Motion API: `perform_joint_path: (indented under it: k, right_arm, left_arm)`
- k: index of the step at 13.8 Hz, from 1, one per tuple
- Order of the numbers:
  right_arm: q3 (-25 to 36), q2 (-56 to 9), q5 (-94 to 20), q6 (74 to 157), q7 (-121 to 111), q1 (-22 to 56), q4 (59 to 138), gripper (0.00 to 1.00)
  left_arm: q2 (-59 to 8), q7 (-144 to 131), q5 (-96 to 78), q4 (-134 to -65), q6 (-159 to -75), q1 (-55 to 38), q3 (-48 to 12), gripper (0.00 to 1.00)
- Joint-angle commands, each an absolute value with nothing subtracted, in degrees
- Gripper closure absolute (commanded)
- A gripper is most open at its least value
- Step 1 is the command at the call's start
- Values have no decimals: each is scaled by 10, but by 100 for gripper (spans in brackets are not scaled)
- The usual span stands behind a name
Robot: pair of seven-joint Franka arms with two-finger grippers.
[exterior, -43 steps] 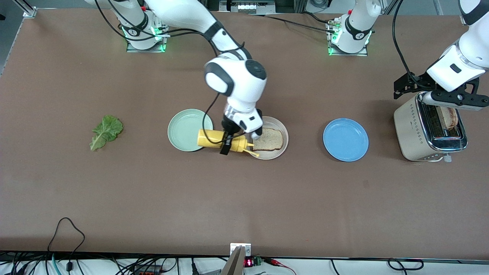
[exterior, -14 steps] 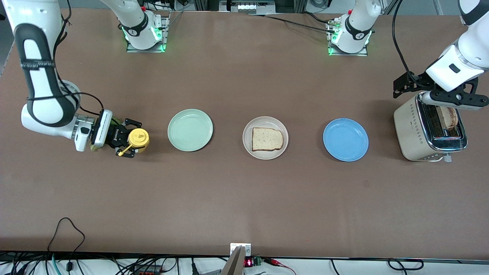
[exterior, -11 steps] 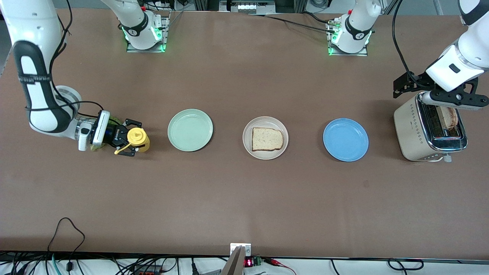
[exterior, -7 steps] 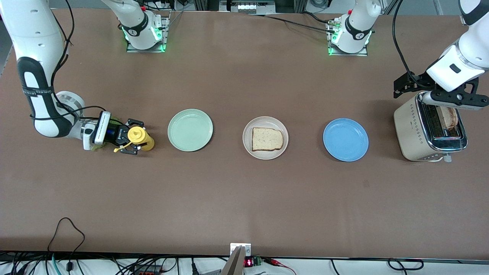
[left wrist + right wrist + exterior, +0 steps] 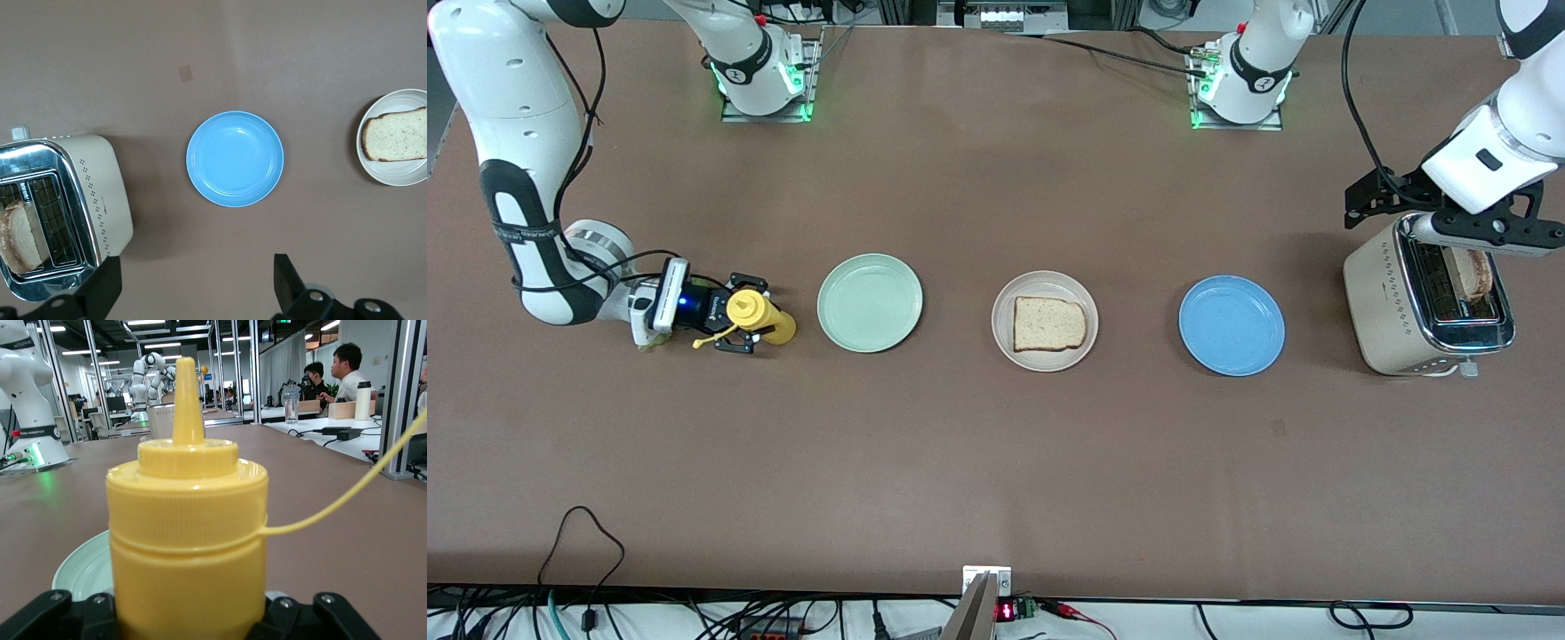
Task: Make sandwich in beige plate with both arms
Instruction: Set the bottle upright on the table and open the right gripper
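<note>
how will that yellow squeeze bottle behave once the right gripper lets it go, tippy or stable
The yellow squeeze bottle is tall and narrow, so probably tippy if nudged. Round-bodied, it would likely roll if it fell. The right gripper is clamped on it; the plastic looks soft, probably yielding slightly.

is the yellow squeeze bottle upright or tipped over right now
Upright: the yellow squeeze bottle stands nozzle-up in the right gripper, beside the mint-green plate.
</note>
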State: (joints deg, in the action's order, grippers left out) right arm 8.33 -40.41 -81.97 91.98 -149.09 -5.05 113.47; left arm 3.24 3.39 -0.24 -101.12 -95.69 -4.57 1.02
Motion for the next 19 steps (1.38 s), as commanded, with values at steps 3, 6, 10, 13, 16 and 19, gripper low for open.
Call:
perform_joint_path:
  k: [3,6,10,13,16,19]
  right_arm:
    - [74,-414,-827,891,-1501,-71,1130,29]
    - [75,-415,-825,882,-1500,-76,1127,0]
    - [76,-412,-798,882,-1489,-104,1123,0]
    - [76,-411,-764,882,-1485,-132,1122,0]
    - [90,-396,-714,885,-1432,-146,1117,0]
    - [113,-363,-662,901,-1343,-135,1110,0]
  left_arm:
    - [32,31,7,-1005,-948,-45,10,0]
    - [32,31,7,-1005,-948,-45,10,0]
    - [32,31,7,-1005,-948,-45,10,0]
    - [32,31,7,-1005,-947,-45,10,0]
    - [32,31,7,-1005,-947,-45,10,0]
    - [32,31,7,-1005,-947,-45,10,0]
